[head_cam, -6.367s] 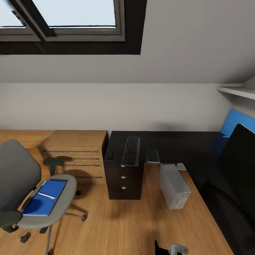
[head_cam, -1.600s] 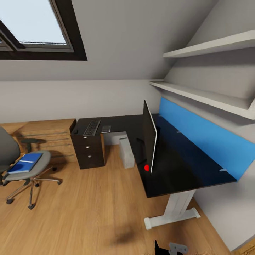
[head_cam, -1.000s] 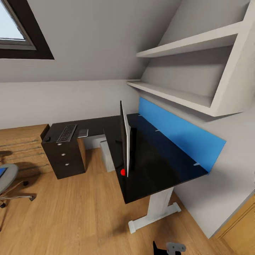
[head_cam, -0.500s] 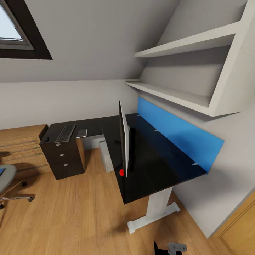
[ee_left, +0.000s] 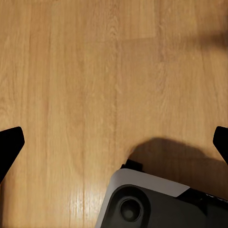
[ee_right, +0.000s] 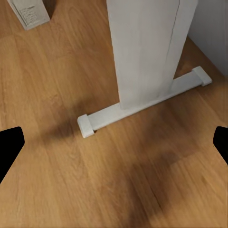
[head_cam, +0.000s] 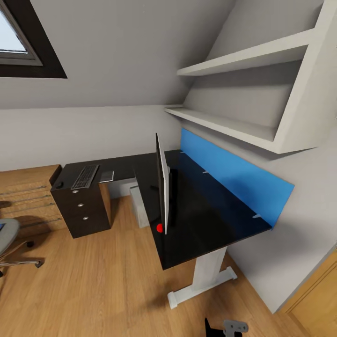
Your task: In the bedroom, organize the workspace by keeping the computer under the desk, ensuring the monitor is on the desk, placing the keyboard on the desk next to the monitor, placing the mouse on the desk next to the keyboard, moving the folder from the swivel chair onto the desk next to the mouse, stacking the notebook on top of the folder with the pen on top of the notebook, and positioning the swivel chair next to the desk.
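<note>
The black L-shaped desk (head_cam: 210, 220) with its blue back panel stands against the right wall. The monitor (head_cam: 162, 182) stands on it, seen edge-on, with a red dot at its lower corner. On the far wing over the drawers lie the keyboard (head_cam: 85, 176), the grey notebook (head_cam: 107, 176) beside it, and the small black mouse (head_cam: 59, 184). Under the desk stands the light grey computer (head_cam: 138, 208), whose corner also shows in the right wrist view (ee_right: 28, 14). A part of the swivel chair (head_cam: 6, 236) shows at the left edge; the folder and pen are out of view. Left gripper (ee_left: 114, 142) and right gripper (ee_right: 114, 145) hang open over the wooden floor, far from all of these.
The desk's white leg (ee_right: 142, 47) and its floor foot (ee_right: 142, 107) stand close ahead of my right gripper. White wall shelves (head_cam: 243, 126) hang above the desk. A wooden dresser (head_cam: 28, 196) stands left of the drawers (head_cam: 83, 210). My grey base (ee_left: 142, 202) shows below the left gripper.
The view has swung right and pulled back from the desk, so the chair has slid to the left edge. Over the last half second it barely shifts. No object has moved.
</note>
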